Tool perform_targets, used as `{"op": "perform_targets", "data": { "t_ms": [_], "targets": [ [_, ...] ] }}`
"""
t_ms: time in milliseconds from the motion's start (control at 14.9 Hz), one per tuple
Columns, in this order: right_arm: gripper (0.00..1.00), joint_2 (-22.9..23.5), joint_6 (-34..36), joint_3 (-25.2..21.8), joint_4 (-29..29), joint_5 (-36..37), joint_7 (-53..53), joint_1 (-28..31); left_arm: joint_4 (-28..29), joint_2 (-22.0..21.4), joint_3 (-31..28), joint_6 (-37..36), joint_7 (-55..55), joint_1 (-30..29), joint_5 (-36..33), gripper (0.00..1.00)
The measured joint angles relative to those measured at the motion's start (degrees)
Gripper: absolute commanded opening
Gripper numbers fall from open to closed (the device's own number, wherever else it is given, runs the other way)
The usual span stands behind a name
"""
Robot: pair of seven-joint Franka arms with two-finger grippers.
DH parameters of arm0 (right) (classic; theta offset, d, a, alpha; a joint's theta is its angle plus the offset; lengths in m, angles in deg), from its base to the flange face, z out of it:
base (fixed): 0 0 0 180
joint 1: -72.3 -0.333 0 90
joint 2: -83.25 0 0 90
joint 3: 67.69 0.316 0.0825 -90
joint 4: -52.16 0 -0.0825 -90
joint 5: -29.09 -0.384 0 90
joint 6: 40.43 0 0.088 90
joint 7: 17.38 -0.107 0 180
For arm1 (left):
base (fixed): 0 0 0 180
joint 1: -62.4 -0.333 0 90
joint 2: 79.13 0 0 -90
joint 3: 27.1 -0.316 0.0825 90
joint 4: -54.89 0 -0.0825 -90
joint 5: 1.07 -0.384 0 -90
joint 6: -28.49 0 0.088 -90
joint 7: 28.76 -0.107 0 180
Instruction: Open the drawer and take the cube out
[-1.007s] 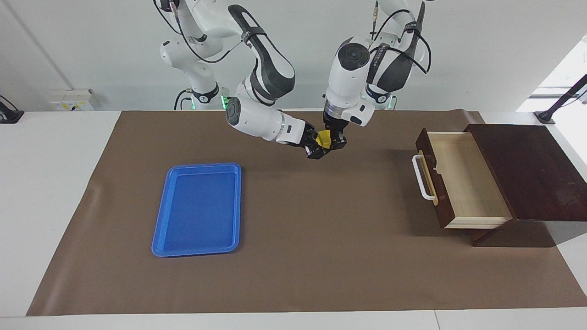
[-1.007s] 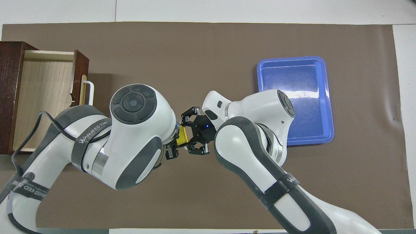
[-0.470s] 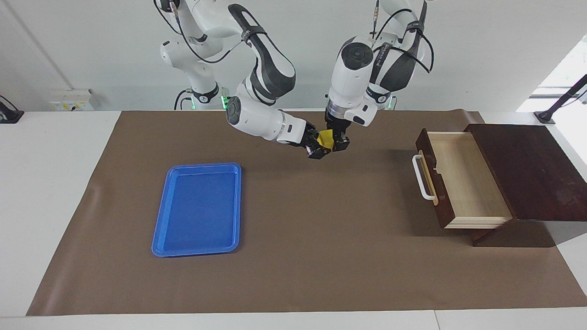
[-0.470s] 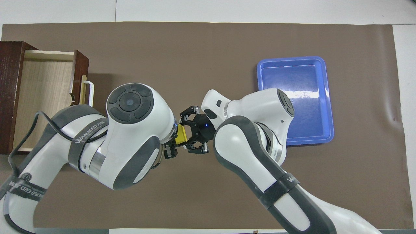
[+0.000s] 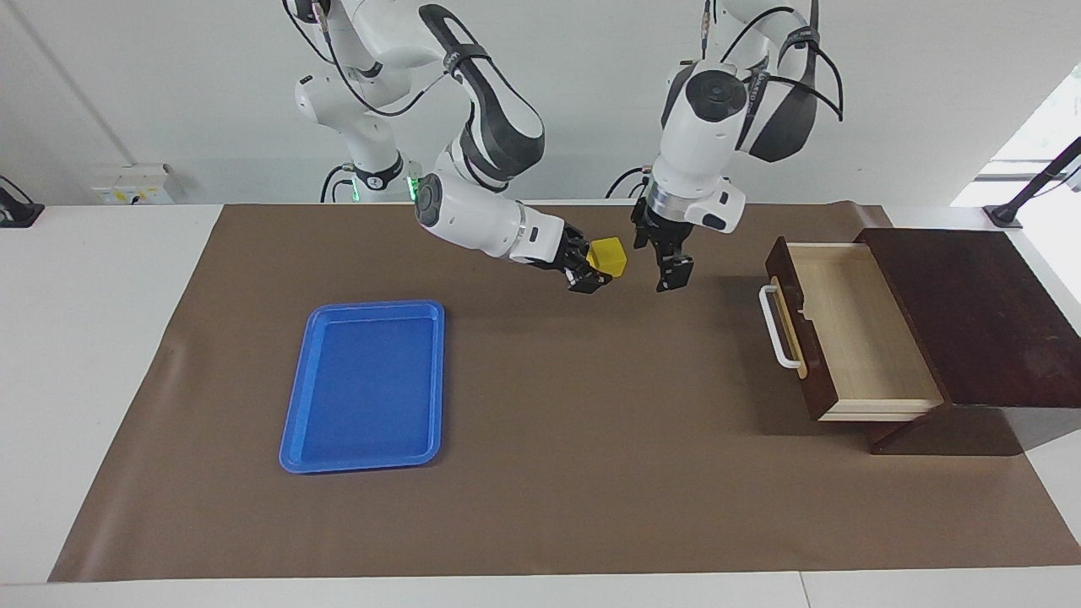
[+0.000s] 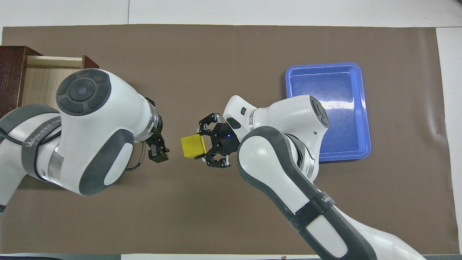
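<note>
From overhead, the left arm's bulk covers most of the open drawer point(image 6: 39, 77), so only a corner of its pale inside and a bit of the dark box point(image 6: 12, 72) show there, and the handle point(image 5: 774, 328) can be seen only in the facing view; the right arm also hides a corner of the blue tray point(image 6: 357, 119). The left pincer point(image 5: 667, 268) is partly tucked under its own wrist from above, and its fingers point down over the brown mat point(image 5: 540, 473); they are wide apart. The right pincer point(image 5: 601, 272) is clamped on the yellow cube point(image 5: 608, 256), which is held in the air over the mat, between the tray and the drawer, just beside the left pincer but clear of it. Half a second ago both pincers met at the cube and the left one was against it; since then the left pincer has let go, pulled away toward the drawer's end of the table and risen a little, while the right pincer has kept its place and its hold on the cube
</note>
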Motion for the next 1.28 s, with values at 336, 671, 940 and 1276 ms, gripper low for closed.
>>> {"op": "perform_targets", "data": {
  "t_ms": [336, 671, 940, 1276],
  "targets": [
    [0.0, 0.0, 2.8, -0.1, 0.0, 0.0, 0.0, 1.5, 5.7, -0.1, -0.3, 7.2, -12.9, -8.9, -1.6, 1.0],
    [0.0, 0.0, 11.8, -0.6, 0.0, 0.7, 3.0, 11.6, 8.3, 0.0, -0.3, 10.8, -26.4, -16.1, -3.8, 1.0],
    [0.0, 0.0, 15.2, -0.9, 0.0, 6.2, 4.2, 20.7, 8.3, -0.1, 0.0, 11.2, -33.6, -23.1, -4.3, 1.0],
    [0.0, 0.2, 15.8, -1.1, 2.1, 10.7, 8.8, 28.7, 8.4, 0.0, -0.1, 14.0, -39.1, -32.1, -6.0, 1.0]
  ]
}}
